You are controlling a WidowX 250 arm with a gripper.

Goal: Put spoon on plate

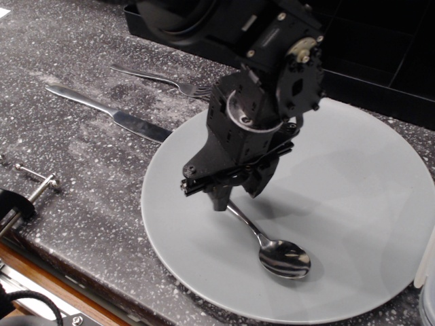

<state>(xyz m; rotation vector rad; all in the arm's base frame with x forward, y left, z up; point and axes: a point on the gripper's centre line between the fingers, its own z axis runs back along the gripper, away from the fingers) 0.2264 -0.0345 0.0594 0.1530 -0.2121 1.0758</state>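
The spoon is a small shiny silver teaspoon. It lies on the big pale-grey plate, bowl towards the front and handle running up-left to my gripper. The black gripper hangs over the left half of the plate, just above the handle's end. Its two fingers stand apart, with the handle tip beside the left one, partly hidden. The spoon looks as if it rests on the plate by itself.
A knife and a fork lie on the speckled dark counter left of the plate. A black divided tray stands at the back. A metal fixture sits at the counter's front left edge, and a clear container at the right edge.
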